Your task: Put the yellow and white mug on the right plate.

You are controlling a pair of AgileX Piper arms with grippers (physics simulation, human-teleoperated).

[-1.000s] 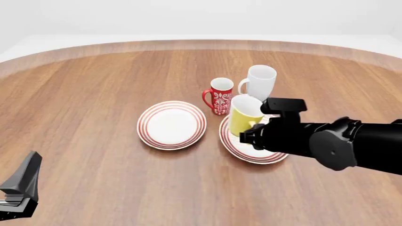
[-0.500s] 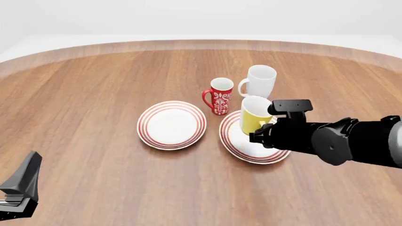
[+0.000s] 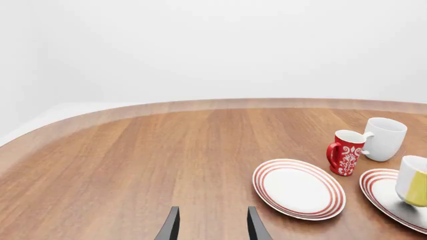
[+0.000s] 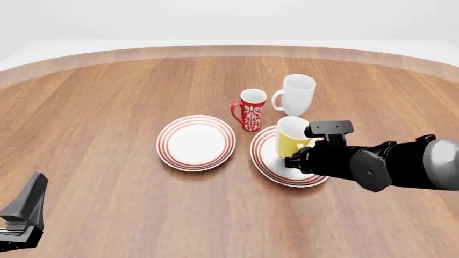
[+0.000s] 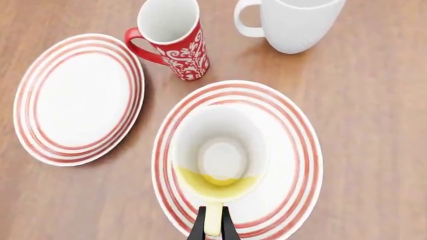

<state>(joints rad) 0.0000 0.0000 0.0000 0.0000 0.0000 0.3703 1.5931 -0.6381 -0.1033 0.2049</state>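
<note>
The yellow and white mug (image 4: 289, 138) stands upright over the middle of the right plate (image 4: 264, 160), a white plate with red rings. In the right wrist view I look down into the white inside of the mug (image 5: 220, 150), with the plate (image 5: 297, 135) all round it. My right gripper (image 5: 212, 223) is shut on the mug's yellow handle; in the front view this gripper (image 4: 295, 157) sits at the mug's near right side. I cannot tell whether the mug's base touches the plate. My left gripper (image 3: 212, 227) is open and holds nothing, low at the near left (image 4: 25, 212).
The left plate (image 4: 195, 142) lies just left of the right one. A red patterned mug (image 4: 252, 109) stands behind the gap between the plates. A taller white mug (image 4: 296, 94) stands behind the right plate. The table's rounded far edge (image 4: 229, 49) curves across the back.
My right arm carried the yellow mug right and down, from the right plate's left rim to its middle. The mug went from tilted to upright. The left arm stayed still.
</note>
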